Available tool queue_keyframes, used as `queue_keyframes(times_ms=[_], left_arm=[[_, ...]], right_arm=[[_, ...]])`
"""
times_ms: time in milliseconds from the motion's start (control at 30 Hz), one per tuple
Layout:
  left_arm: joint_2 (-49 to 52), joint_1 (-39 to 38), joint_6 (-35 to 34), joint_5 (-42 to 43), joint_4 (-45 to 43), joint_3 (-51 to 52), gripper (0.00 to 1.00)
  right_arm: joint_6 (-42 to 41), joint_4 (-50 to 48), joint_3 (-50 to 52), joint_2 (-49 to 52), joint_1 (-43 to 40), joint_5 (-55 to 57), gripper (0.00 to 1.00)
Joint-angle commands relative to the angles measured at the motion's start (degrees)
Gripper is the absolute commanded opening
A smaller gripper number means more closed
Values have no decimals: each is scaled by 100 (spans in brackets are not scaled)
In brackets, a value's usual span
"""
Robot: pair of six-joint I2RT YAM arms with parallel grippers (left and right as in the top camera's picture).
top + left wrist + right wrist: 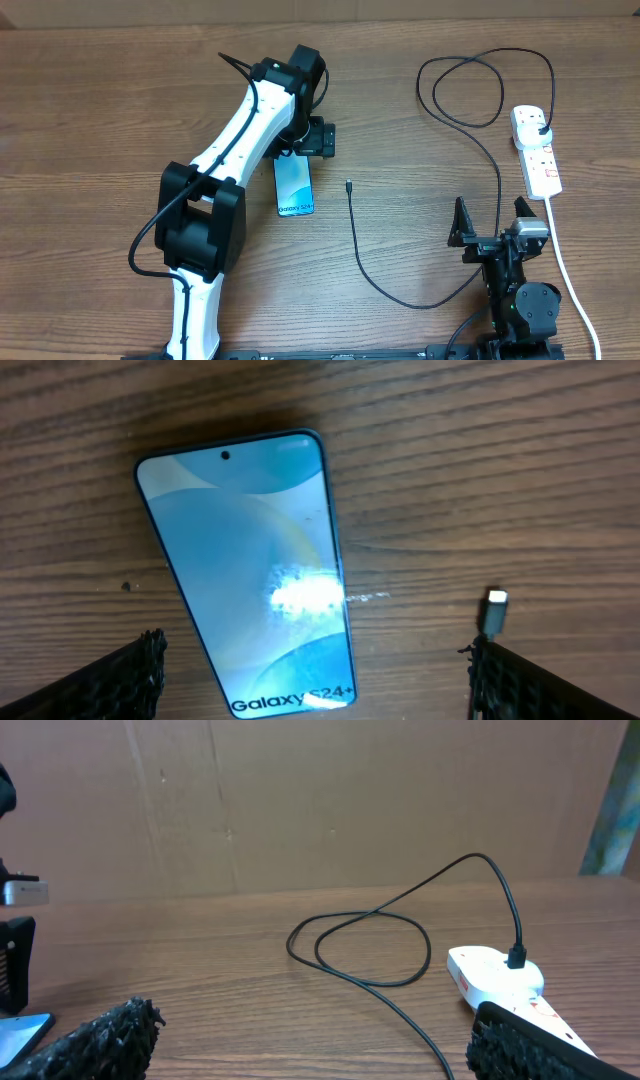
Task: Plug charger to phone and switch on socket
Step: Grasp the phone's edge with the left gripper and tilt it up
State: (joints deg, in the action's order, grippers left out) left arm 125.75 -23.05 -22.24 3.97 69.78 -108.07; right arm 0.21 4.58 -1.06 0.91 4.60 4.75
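You have the phone (294,187) lying flat, blue-white screen up. The black charger (353,225) is plugged into the far end of the white socket (537,152), its connector tip lying free near the phone.

The white-shelled left arm (235,135) with bulky black joint housings is carrying a thin black cable (140,238) looping along its side. The smaller, all-black right arm (515,280) is wearing a grey metallic block (530,230) near its wrist. Both are showing black, rough-textured fingers (120,675).

One phone (294,185), one charger (356,245), one socket (538,158), two robot arms: left arm (235,130), right arm (520,290)
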Motion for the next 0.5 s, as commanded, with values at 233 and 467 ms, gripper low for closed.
queue_keyframes(times_ms=[233,467], left_arm=[[61,13,-356,-317,-280,601,100],[61,28,-485,-319,-966,1307,99]], right_arm=[[-17,-26,59,-31,20,31,100],[-17,-26,59,-31,22,31,100]])
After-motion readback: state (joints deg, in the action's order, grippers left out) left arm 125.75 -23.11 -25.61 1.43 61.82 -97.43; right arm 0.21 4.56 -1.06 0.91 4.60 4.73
